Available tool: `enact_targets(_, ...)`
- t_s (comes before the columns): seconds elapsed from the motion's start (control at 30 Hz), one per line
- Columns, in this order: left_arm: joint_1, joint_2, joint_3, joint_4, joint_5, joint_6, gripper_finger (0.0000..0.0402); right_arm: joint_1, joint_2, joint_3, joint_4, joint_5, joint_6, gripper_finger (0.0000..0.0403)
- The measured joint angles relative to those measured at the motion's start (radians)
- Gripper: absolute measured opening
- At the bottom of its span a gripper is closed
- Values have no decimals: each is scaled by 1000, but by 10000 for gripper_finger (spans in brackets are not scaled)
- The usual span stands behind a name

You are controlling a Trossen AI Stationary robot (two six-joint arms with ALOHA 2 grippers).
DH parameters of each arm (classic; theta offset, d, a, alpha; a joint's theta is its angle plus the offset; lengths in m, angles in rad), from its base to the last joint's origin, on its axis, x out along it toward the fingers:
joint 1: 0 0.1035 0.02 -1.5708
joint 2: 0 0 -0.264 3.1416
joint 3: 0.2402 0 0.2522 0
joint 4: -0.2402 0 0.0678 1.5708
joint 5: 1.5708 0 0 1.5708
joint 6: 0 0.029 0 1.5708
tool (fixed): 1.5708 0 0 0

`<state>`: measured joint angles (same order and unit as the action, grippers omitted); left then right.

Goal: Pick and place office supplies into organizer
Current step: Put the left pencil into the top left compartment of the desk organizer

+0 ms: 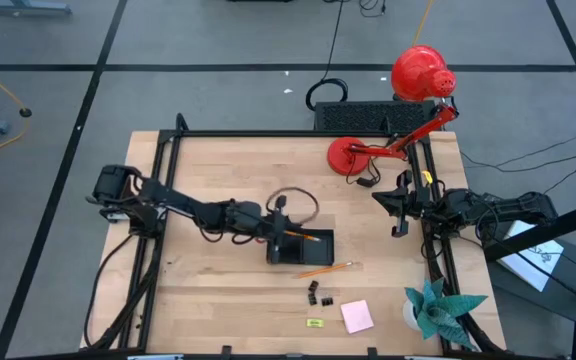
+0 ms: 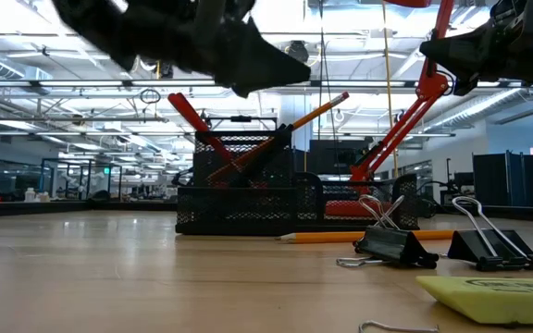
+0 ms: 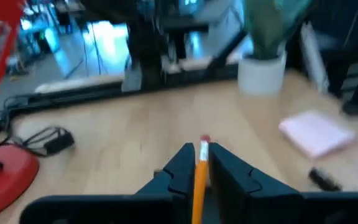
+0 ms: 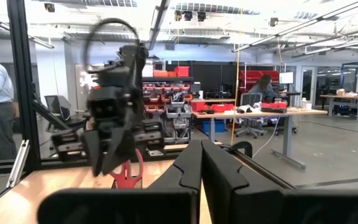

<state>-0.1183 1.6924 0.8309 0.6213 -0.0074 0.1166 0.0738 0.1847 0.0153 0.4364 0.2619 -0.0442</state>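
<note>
Your robot's two arms are dark, jointed and bulky — a thin black cable loops above the left arm [image 1: 183, 208]; each gripper ends in two wedge-shaped black fingers [image 4: 188, 168].

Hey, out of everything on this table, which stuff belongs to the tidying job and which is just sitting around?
Job:
organizer
pencil in organizer
loose pencil
binder clips
pink sticky pad
yellow-green piece

Just there:
red desk lamp
teal paper plant
</note>
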Motion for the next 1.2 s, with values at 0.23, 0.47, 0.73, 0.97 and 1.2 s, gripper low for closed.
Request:
enact_targets(0.23,-57,9,266,-552,-97,4,109,0,0,0,0,2,-6,4)
enact_targets(0.47,-74,9,345,-660,-98,27,179,0,0,0,4,2,5,4)
enact_targets(0.73,-33,78,344,-639,-40,-14,236,0,0,0,8,2,4,4)
enact_targets(0.97,-11,146,342,-558,-35,13,247,0,1,0,6,4,-2,4)
enact_targets(1.2,7,140,343,-547,-35,14,206,0,6,0,7,3,-10,4)
